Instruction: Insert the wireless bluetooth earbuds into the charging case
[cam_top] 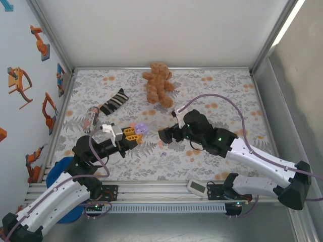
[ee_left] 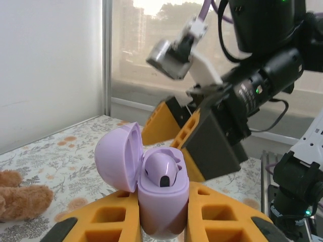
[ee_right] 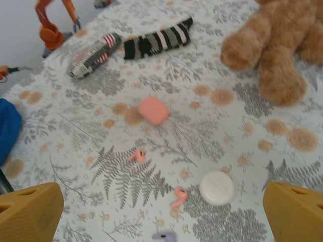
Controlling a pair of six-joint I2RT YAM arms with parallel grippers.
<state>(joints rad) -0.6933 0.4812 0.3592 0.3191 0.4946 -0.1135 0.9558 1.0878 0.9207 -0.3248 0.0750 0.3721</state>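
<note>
My left gripper (cam_top: pixel 132 133) (ee_left: pixel 162 219) is shut on the body of a lilac charging case (ee_left: pixel 160 201) (cam_top: pixel 142 128), held upright above the mat with its lid swung open to the left. One lilac earbud (ee_left: pixel 161 170) sits in the case's well. Just to its right my right gripper (cam_top: pixel 164 135) (ee_right: pixel 164 217) hangs open with nothing between its orange fingers (ee_right: pixel 30 212). On the mat below it lie two salmon-pink earbuds (ee_right: pixel 137 155) (ee_right: pixel 178 196) and a lilac earbud (ee_right: pixel 164 236), partly cut off by the frame's lower edge.
A shut salmon-pink case (ee_right: pixel 153 110) and a round white case (ee_right: pixel 217 187) lie near the loose buds. A teddy bear (cam_top: pixel 158 83), a striped sock (cam_top: pixel 115 101) and a striped roll (cam_top: pixel 91 117) sit farther back. A white device (cam_top: pixel 197 186) rests on the near rail.
</note>
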